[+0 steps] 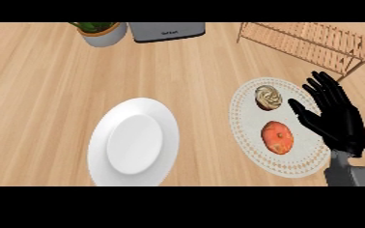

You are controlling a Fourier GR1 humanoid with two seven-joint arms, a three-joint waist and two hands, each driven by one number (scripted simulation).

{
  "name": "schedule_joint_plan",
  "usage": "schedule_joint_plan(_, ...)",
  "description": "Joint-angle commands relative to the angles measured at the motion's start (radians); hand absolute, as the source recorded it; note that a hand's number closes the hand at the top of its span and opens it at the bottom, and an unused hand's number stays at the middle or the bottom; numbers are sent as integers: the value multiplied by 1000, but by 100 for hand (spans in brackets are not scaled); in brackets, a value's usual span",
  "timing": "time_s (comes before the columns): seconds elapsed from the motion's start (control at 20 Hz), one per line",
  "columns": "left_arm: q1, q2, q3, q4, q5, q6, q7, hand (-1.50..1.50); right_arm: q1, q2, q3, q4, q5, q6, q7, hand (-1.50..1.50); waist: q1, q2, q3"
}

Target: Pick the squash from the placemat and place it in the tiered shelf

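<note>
At the right edge of the head view the right hand (335, 118) stands over the right rim of the placemat (246, 140), palm facing left, fingers (322, 84) straight and spread wide, pointing up toward the far side of the counter; thumb sticks out left over the mat. It holds nothing and nothing sits between thumb and fingers. Whether the heel of the hand touches the mat is hard to tell from this steep angle. The squash (277, 137), orange and round, lies on the placemat just left of the palm and below the thumb tip, apart from the hand. A cupcake (268, 97) with swirled frosting sits on the same mat, left of the fingers and beyond the squash. The tiered shelf (306, 41), light wooden slats, is beyond the fingertips at the top right, near but not touching them. Well left of the hand a white plate (133, 144) lies on the wooden counter (50, 87). Far left beyond the fingers, a potted plant (102, 33) and a grey appliance (167, 31) at the back edge. Left hand not visible.
</note>
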Motion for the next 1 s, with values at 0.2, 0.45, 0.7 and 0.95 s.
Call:
schedule_joint_plan(0.2,-188,-16,52,-201,-24,-15,-142,0,94,-85,-135,112,157,-249,-75,-150,-115,22,-53)
schedule_joint_plan(0.45,-188,3,59,-200,-30,-17,-136,0,85,-31,-145,64,125,-243,-144,-150,-130,13,-54)
schedule_joint_plan(0.7,-200,18,70,-202,-43,-18,-142,0,127,-88,-36,60,190,-138,-126,-150,-99,22,-59)
schedule_joint_plan(0.95,-218,22,69,-176,-46,-39,-148,0,140,-160,16,46,253,-112,-76,-150,-90,22,-66)
